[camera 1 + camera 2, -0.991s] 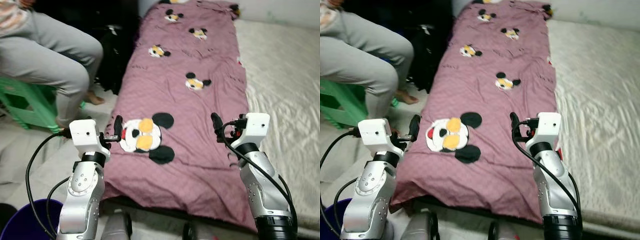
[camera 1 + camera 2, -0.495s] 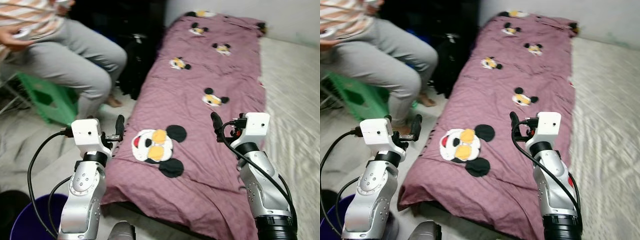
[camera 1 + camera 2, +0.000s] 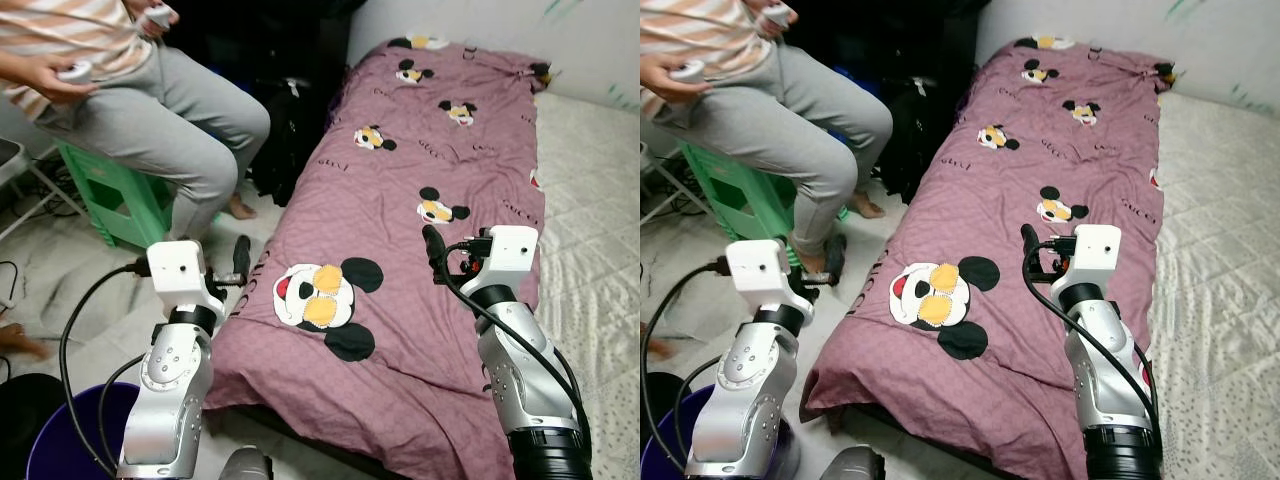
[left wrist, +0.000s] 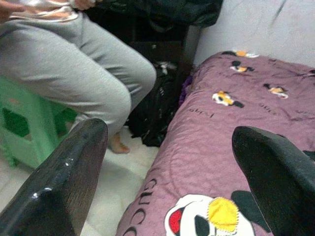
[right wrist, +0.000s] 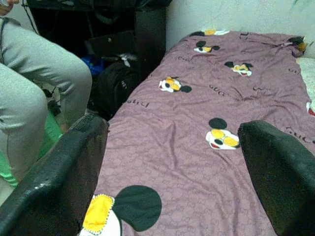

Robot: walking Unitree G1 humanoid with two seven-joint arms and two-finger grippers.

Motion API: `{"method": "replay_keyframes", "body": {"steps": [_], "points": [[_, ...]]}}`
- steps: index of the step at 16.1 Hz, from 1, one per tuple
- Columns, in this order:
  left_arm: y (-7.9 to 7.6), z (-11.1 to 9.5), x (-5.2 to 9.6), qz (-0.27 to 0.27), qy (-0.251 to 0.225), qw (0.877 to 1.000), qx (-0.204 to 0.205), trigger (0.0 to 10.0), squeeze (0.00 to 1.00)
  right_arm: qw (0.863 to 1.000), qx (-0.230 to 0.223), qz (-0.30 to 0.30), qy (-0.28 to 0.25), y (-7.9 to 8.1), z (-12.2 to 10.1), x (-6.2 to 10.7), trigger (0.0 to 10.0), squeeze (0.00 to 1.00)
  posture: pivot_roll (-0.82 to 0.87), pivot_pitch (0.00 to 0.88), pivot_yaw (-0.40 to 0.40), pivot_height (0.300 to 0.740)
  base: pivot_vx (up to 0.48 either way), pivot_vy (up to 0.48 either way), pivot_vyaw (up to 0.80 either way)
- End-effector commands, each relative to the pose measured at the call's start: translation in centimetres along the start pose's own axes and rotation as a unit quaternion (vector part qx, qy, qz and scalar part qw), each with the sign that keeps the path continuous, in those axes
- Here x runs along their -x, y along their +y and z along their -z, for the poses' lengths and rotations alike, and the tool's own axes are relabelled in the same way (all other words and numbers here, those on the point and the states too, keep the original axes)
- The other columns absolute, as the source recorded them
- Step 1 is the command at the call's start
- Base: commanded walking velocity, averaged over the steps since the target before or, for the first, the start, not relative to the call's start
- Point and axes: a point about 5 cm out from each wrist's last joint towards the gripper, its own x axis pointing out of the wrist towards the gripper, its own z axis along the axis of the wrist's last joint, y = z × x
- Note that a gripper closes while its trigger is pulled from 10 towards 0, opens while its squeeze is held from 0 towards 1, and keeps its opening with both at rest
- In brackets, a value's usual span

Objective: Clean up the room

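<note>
We hold both grippers, left gripper (image 3: pixel 240 262) and right gripper (image 3: pixel 432 247), spread empty over the mauve cartoon-mouse quilt (image 3: pixel 420 170); its long axis runs straight ahead, the right gripper nearer its middle.

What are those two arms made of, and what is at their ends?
Both arms look like silver metal with rounded, jointed segments. Each ends in a white boxy block carrying the gripper: left gripper, right gripper, each with two long black fingers, scuffed on the surface. Black cables loop loosely along both arms, and the right arm ends below in a black ribbed collar.
</note>
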Motion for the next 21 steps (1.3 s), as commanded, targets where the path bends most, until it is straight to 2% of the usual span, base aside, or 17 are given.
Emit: {"method": "replay_keyframes", "body": {"steps": [1, 4, 7, 9, 12, 15, 17, 21], "points": [[0.3, 0.5, -0.1, -0.007, 0.016, 1.000, -0.003, 10.0, 0.00, 1.000, 0.003, 0.004, 0.002, 0.0, 0.4, 0.1, 10.0, 0.00, -0.03, 0.046, -0.009, 0.716, 0.000, 0.000, 0.00], [0.8, 0.7, -0.6, -0.017, 0.011, 1.000, -0.008, 10.0, 0.00, 1.000, 0.007, -0.010, -0.007, 0.9, 0.7, 0.1, 10.0, 0.00, -0.03, 0.012, -0.006, 0.716, 0.000, 0.000, 0.00], [0.6, 0.6, -1.1, -0.009, 0.007, 1.000, -0.005, 10.0, 0.00, 1.000, 0.001, -0.004, -0.013, 1.4, 0.8, -0.1, 10.0, 0.00, -0.04, 0.000, 0.001, 0.740, 0.000, 0.000, 0.00], [0.4, 0.7, -1.2, -0.008, 0.007, 1.000, -0.003, 10.0, 0.00, 1.000, 0.002, -0.002, -0.014, 1.2, 0.8, 0.0, 10.0, 0.00, -0.04, 0.000, 0.005, 0.740, 0.000, 0.000, 0.00], [0.4, 1.1, -0.8, -0.012, 0.008, 1.000, -0.006, 10.0, 0.00, 1.000, 0.001, 0.006, -0.015, 0.9, 1.0, 0.4, 10.0, 0.00, -0.06, 0.000, 0.009, 0.740, 0.000, 0.000, 0.00], [0.9, 2.4, -0.2, -0.023, 0.026, 0.999, -0.009, 10.0, 0.00, 1.000, -0.001, 0.008, -0.001, 1.1, 1.7, 0.9, 10.0, 0.00, -0.07, 0.000, -0.003, 0.740, 0.000, 0.000, 0.00], [0.9, 2.4, 0.0, -0.033, 0.025, 0.999, 0.006, 10.0, 0.00, 1.000, 0.005, -0.009, 0.011, 1.6, 2.1, 1.3, 10.0, 0.00, -0.06, 0.000, -0.014, 0.740, 0.000, 0.000, 0.00], [1.0, 2.3, 0.2, -0.033, 0.025, 0.999, 0.006, 10.0, 0.00, 1.000, 0.001, -0.014, 0.019, 2.3, 2.6, 1.8, 10.0, 0.00, -0.05, 0.003, -0.019, 0.740, 0.000, 0.000, 0.00]]}}
